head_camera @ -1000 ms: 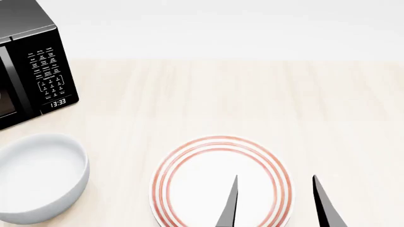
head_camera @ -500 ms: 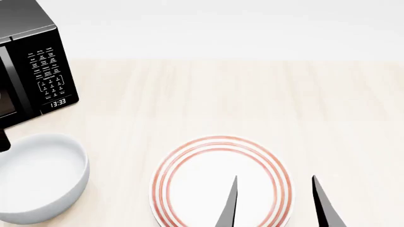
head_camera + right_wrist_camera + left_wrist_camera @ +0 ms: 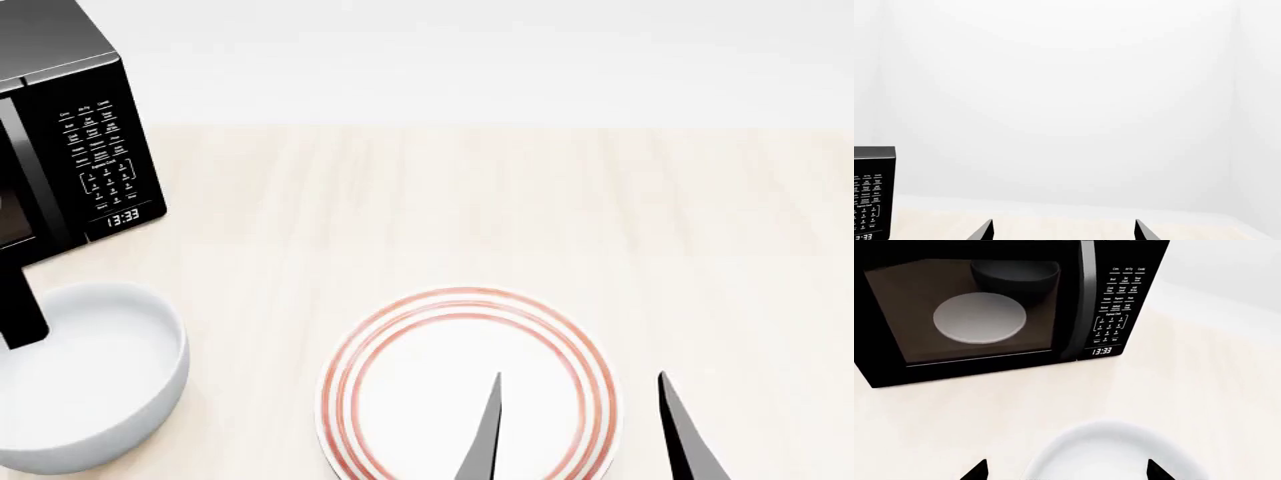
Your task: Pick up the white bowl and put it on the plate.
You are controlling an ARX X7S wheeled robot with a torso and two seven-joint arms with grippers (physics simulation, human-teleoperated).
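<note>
Approach step in hand. White bowl (image 3: 83,375) located at near left, well apart from plate (image 3: 467,385) at near centre. Left gripper (image 3: 1066,471) positioned over bowl, jaws apart. Right gripper (image 3: 581,435) held apart, idle. Next move judged: descent, rim clamped.

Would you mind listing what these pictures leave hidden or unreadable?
- White bowl: the head view's left and bottom edges crop it; the left wrist view shows only its far rim.
- Plate: near edge cropped in the head view, partly behind the right tool.
- Left tool: only two fingertips show in its wrist view.
- Microwave keypad labels: too small to read.
- Dark bowl inside the microwave: dim, contents unseen.
</note>
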